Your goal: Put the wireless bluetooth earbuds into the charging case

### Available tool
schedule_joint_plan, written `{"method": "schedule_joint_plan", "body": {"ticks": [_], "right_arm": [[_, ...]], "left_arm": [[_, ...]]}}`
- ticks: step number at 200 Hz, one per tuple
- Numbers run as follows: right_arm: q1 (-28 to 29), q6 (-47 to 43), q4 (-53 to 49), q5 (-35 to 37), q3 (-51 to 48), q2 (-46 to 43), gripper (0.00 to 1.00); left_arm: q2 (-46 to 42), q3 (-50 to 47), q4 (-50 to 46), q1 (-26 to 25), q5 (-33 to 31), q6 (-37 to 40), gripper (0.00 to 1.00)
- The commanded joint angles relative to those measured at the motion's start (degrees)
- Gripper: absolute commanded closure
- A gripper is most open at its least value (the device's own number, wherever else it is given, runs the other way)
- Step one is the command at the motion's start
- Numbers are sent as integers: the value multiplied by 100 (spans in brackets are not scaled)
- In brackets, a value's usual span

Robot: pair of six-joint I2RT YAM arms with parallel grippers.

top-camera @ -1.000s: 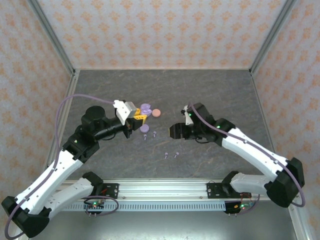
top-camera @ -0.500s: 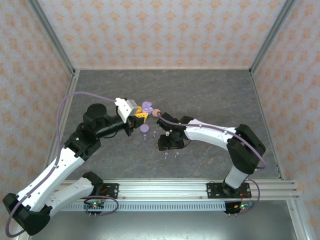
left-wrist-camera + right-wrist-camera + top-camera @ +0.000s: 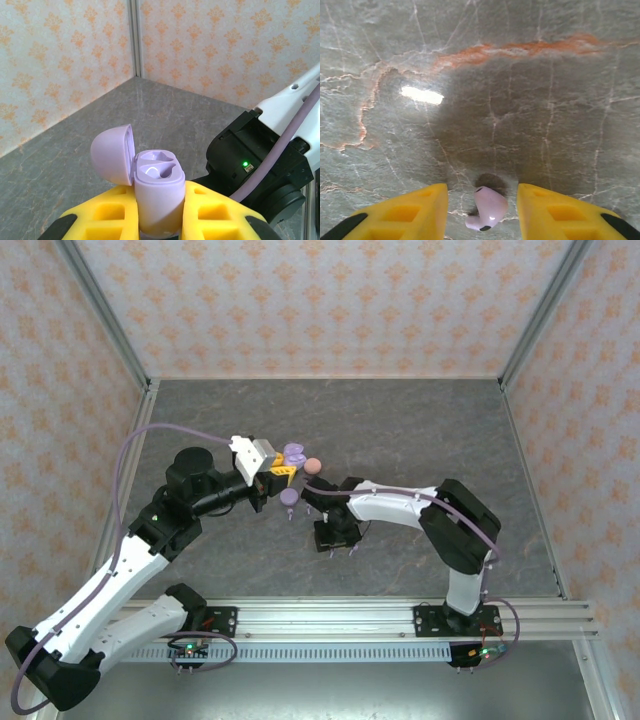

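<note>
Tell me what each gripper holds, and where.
Left gripper clamps the lilac charging case by its lower body. Right gripper holds nothing; a lilac earbud lies between its open jaws, untouched.

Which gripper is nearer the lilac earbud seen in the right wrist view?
Right. The right gripper hangs directly over the earbud, jaws open on either side without touching it. The left gripper is farther back and to the left, shut on the open charging case.
</note>
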Motion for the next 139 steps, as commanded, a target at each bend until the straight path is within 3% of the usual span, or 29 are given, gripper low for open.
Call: {"method": "schedule_joint_plan", "body": {"ticks": [1,92,139], "right_arm": [[76,-27,-241,-23,107,153,62],[77,-258,-194,386,-13,-98,80],[69,-656,-102,707,66,-743,82]], "left_arm": [[-136,150,42,-41,-76,140,100],[-357,68,-116,-46,-226,166,100],[-456,51,-186,-43,-245,171,100]]}}
